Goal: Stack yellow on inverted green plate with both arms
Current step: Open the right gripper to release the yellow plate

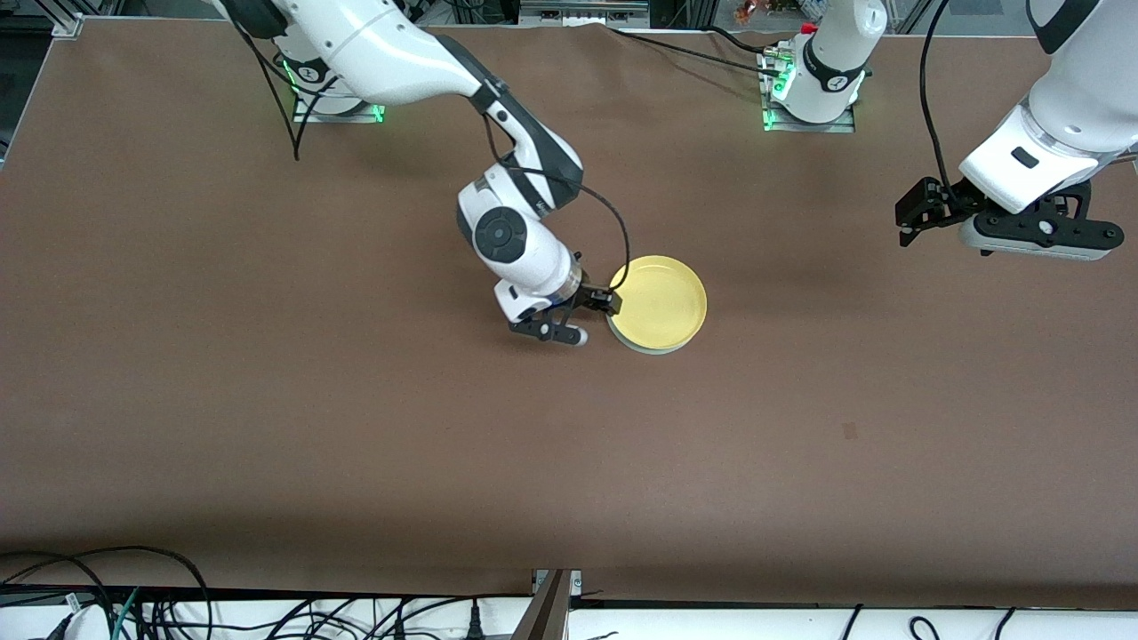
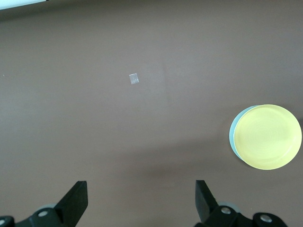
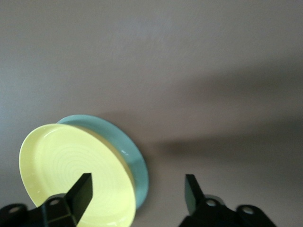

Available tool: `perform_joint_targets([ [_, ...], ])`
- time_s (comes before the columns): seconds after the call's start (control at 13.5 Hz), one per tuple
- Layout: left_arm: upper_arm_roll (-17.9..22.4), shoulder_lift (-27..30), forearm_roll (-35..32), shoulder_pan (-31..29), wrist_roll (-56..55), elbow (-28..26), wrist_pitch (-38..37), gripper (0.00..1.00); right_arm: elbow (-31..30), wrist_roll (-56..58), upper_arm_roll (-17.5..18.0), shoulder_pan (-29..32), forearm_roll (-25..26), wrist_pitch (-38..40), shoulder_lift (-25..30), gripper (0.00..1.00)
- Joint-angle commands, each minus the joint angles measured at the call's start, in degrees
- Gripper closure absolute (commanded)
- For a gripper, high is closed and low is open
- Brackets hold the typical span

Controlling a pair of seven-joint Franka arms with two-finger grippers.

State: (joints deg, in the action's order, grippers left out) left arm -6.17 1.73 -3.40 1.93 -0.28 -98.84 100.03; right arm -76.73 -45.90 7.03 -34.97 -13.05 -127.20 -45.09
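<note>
A wide brown matte tabletop (image 1: pixel 267 427) fills the scene, with the two arm bases bolted along its upper edge in the front view and a tangle of dark cables lying past its lower edge. Near the middle of the tabletop sits the small round bright yellow plastic plate (image 1: pixel 660 302), rim up, resting on top of the small round pale mint-green plate (image 1: pixel 655 348). Only a thin crescent of the green plate shows under the yellow one in the front view; in the left wrist view the same crescent peeks out along one side of the yellow plate (image 2: pixel 268 137), at (image 2: pixel 232 135). In the right wrist view the yellow plate (image 3: pixel 71 175) lies on the green plate (image 3: pixel 132 161), whose rim faces down onto the tabletop.

The right end effector (image 1: pixel 587 316) is down low just beside the stacked plates, at the edge toward the right arm's end of the tabletop. Its fingers are spread apart: one black fingertip (image 3: pixel 84 188) shows over the yellow plate's rim, the other stands clear over bare tabletop, and nothing is pinched between them.

The left end effector (image 1: pixel 916 213) waits up in the air over the left arm's end of the tabletop, well apart from the plates, its fingers (image 2: pixel 78 198) spread wide and empty. A small pale square mark (image 2: pixel 134 78) lies on the tabletop beneath it.
</note>
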Motion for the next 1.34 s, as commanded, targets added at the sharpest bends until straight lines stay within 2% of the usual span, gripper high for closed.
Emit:
perform_joint_targets([
  [0.0, -0.15, -0.94, 0.50, -0.26, 0.54, 2.08, -1.50, 0.00, 3.95, 5.08, 0.17, 3.14, 3.20, 8.35, -0.18, 0.00],
  [0.52, -0.15, -0.94, 0.50, -0.34, 0.54, 2.08, -1.76, 0.00, 4.22, 27.33, -0.35, 20.62, 3.55, 27.15, 8.25, 0.00],
  [0.82, 0.02, -0.94, 0.50, -0.34, 0.54, 2.08, -2.21, 0.00, 4.22, 38.21, -5.87, 29.94, 3.82, 38.57, 13.87, 0.00],
  [0.97, -0.07, -0.94, 0.50, -0.34, 0.54, 2.08, -2.29, 0.00, 4.22, 43.42, -9.83, 30.75, 6.52, 42.37, 17.21, 0.00],
  [1.11, -0.24, -0.94, 0.50, -0.26, 0.45, 2.34, -2.29, 0.00, 2.39, 44.40, -10.29, 31.36, 12.23, 44.39, 21.77, 0.00],
  [1.26, -0.24, -0.94, 0.50, -0.26, 0.45, 2.34, -2.29, 0.00, -0.07, 45.63, -10.29, 32.51, 12.96, 47.28, 27.74, 0.00],
])
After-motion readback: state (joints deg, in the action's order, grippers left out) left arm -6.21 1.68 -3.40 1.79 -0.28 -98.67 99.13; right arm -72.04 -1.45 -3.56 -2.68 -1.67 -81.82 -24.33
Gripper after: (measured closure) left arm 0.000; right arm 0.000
